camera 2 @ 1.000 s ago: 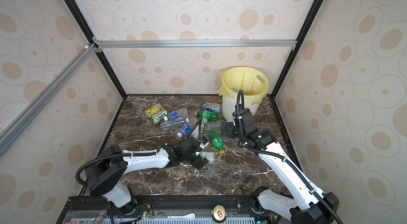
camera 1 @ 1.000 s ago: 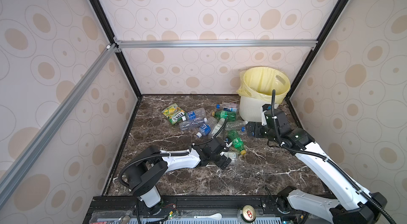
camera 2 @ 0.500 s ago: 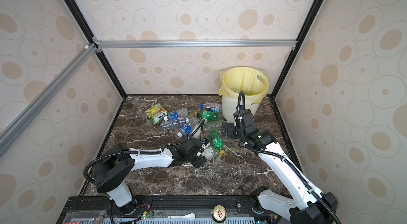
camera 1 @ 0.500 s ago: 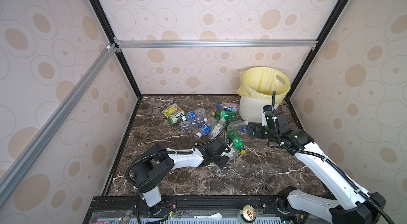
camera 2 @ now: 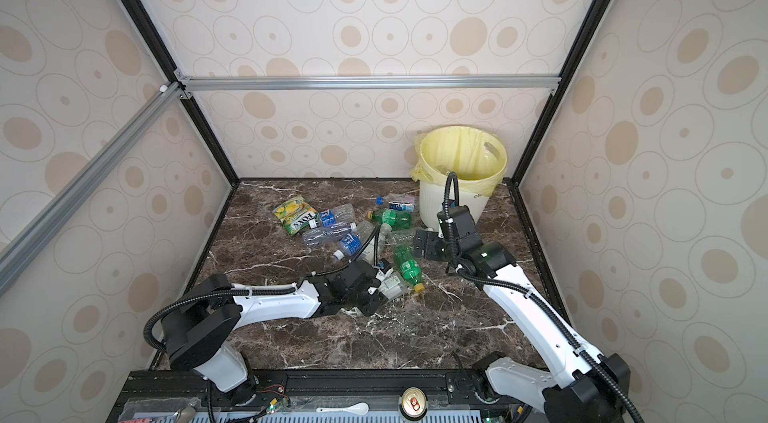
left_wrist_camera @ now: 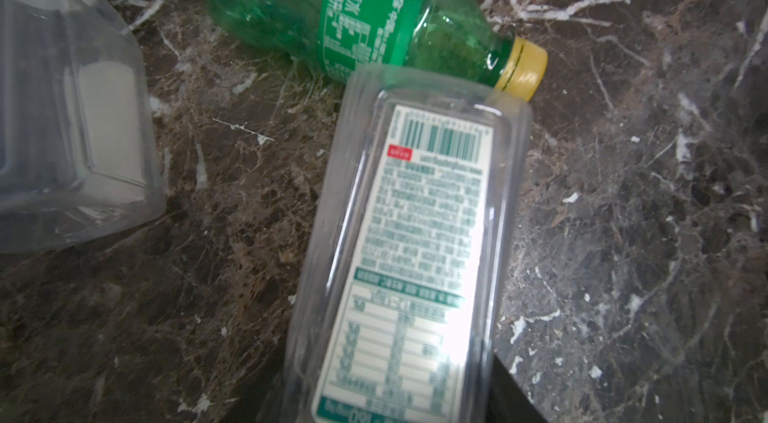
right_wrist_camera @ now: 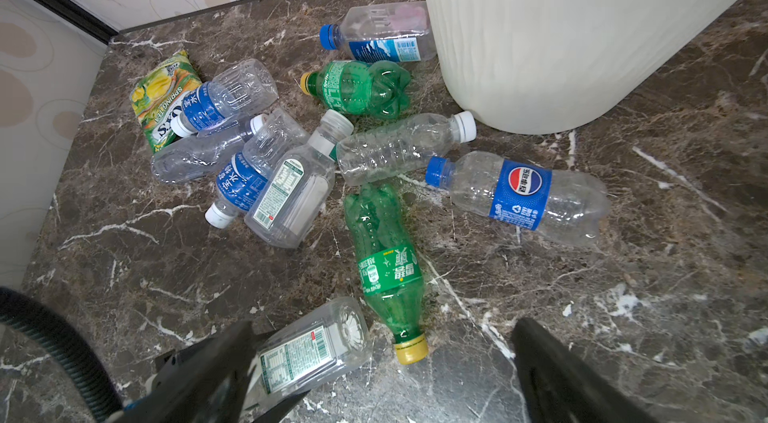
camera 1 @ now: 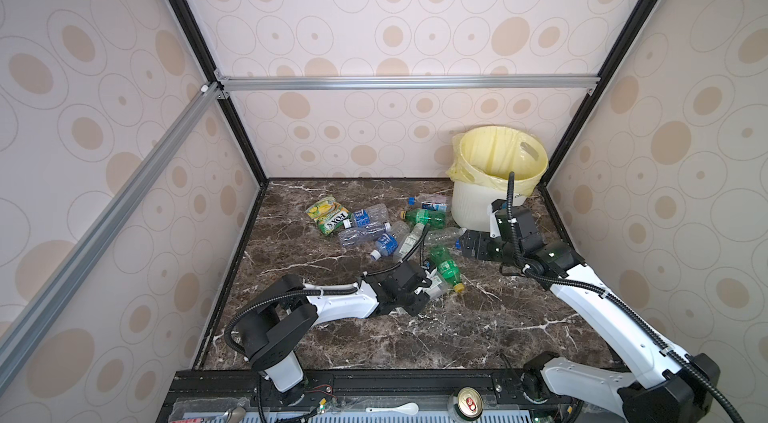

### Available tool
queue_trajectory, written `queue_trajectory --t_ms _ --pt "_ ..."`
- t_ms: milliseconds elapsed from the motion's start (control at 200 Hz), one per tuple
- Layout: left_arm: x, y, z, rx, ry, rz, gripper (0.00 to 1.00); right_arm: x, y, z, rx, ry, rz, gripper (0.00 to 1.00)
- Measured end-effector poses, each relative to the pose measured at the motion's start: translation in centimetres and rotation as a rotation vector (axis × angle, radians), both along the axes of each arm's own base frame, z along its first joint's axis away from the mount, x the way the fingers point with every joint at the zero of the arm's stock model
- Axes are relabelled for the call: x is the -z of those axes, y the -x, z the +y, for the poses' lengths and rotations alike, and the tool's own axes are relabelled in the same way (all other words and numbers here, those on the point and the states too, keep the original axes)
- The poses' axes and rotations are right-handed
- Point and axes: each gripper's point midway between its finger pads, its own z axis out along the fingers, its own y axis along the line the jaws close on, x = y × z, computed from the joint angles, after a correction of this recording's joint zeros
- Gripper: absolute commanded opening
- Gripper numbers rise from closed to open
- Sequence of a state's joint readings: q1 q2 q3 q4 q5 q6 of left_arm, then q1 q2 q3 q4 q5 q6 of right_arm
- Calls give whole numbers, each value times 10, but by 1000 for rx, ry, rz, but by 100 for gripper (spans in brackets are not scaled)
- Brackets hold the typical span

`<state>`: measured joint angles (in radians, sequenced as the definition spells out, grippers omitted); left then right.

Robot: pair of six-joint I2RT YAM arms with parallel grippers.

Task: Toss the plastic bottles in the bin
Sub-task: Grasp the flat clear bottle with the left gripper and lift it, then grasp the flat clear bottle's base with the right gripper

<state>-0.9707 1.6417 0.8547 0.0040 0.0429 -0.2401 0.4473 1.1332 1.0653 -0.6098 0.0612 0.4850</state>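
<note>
Left fingers point(left_wrist_camera: 515, 398) closed — clear bottle point(left_wrist_camera: 415, 234) clamped between.

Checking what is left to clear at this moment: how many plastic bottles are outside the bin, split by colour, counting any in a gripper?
Clear bottles: 8, including the square clear bottle in the left gripper
Green bottles: 2
Total: 10

Left gripper point(camera 1: 427, 291) apparently clasps a clear bottle point(camera 1: 439, 287).
</note>
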Motion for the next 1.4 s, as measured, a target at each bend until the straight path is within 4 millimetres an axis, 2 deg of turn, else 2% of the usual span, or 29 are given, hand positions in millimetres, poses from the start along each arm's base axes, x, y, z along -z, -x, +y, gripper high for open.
queue_trajectory --t_ms 95,195,325,515,715,935,1160,1401 --pt "-7 -6 3 -36 25 3 45 1 -1 4 -1 -25 8 100" --pt "-23 -17 9 -89 71 -4 45 3 -1 8 3 -52 25 100" --pt "-60 -41 13 -163 158 -45 46 6 -2 15 6 -97 48 100" --pt "-119 -68 7 -215 286 -124 46 5 -7 30 5 -192 74 100" --pt "-153 -82 0 -233 361 -170 46 -13 -16 45 0 -294 61 100" --pt "-172 -89 -7 -233 412 -191 46 -38 -35 60 -10 -373 14 99" --pt "-174 -91 -12 -225 424 -187 46 -34 -50 75 -19 -417 33 88" --pt "-176 -92 -14 -220 430 -187 47 -37 -56 87 -36 -449 29 73"
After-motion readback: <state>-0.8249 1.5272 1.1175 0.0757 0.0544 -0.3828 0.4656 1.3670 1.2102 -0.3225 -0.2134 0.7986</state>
